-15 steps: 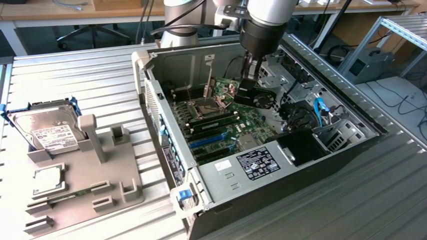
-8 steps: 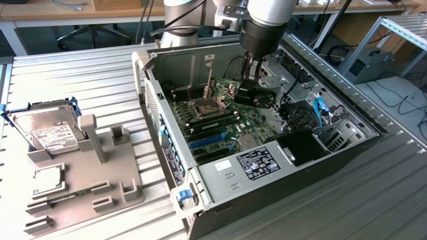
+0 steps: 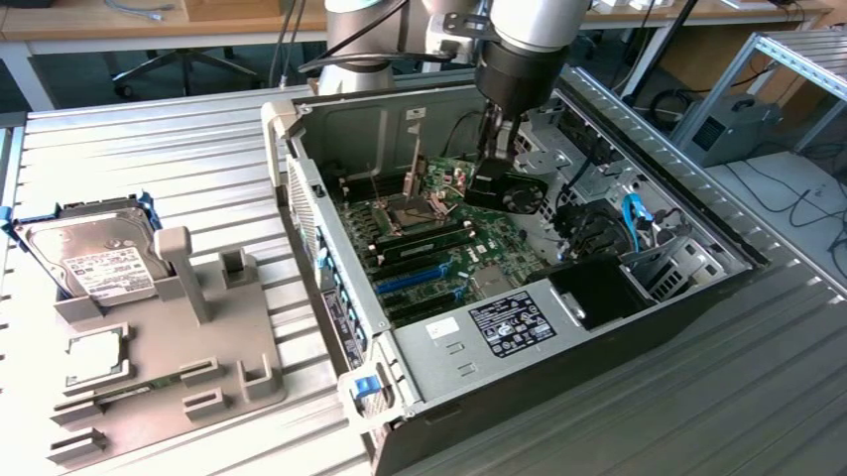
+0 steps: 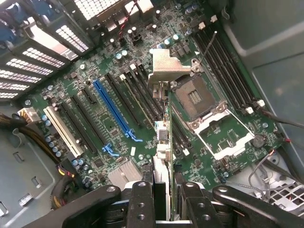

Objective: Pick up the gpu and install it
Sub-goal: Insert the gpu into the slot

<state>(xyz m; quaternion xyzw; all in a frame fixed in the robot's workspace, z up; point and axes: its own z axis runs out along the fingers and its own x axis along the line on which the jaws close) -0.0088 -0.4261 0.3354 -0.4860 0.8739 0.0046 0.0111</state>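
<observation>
Exterior view, from its left to its right: silver hard drive (image 3: pixel 90 253) is sitting in a gray fixture (image 3: pixel 173 367) on the ribbed metal table (image 3: pixel 146 159). Open computer case (image 3: pixel 298 198) is lying on its side in the middle, motherboard (image 3: pixel 490 248) facing up. Robot arm (image 3: pixel 530 40) is reaching down into the case from above, over the far part of the board.

Wrist view, across the board: white slot (image 4: pixel 64 130) is lying two black slots away from a long blue slot (image 4: pixel 111 107), with black slots after that. Gripper (image 4: pixel 165 190) is pinching the gpu (image 4: pixel 162 135), jaws partly closed on the card's two faces. Card is showing edge-on, with its silver bracket (image 4: pixel 166 71) at the end away from the fingers (image 4: pixel 142 197). Gpu is hanging over the motherboard between the black slots and the open CPU socket (image 4: pixel 197 97). Cannot tell if it is touching a slot. Empty memory slots (image 4: pixel 228 66) are running past the socket.
</observation>
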